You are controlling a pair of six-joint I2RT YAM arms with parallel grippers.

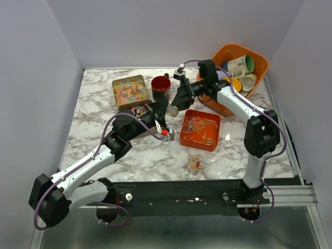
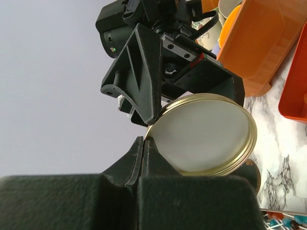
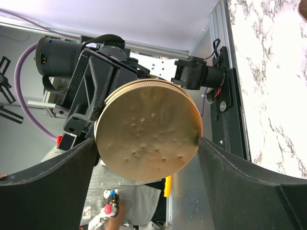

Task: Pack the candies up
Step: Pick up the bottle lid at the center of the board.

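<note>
Top external: candies lie in tin, tray and near-edge jar. Left gripper pinches the lid rim mid-bench; right gripper clamps across it. Capping remains.

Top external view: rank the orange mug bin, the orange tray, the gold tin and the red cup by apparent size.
1. orange mug bin
2-3. orange tray and gold tin: too alike to rank, and the tin sits farther back
4. red cup

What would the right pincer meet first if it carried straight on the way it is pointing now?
The gold lid, square ahead between its spread fingers, rim pinched by the left pincer. That pincer lies just behind. Whether the right pincer already touches the lid is unclear.
</note>
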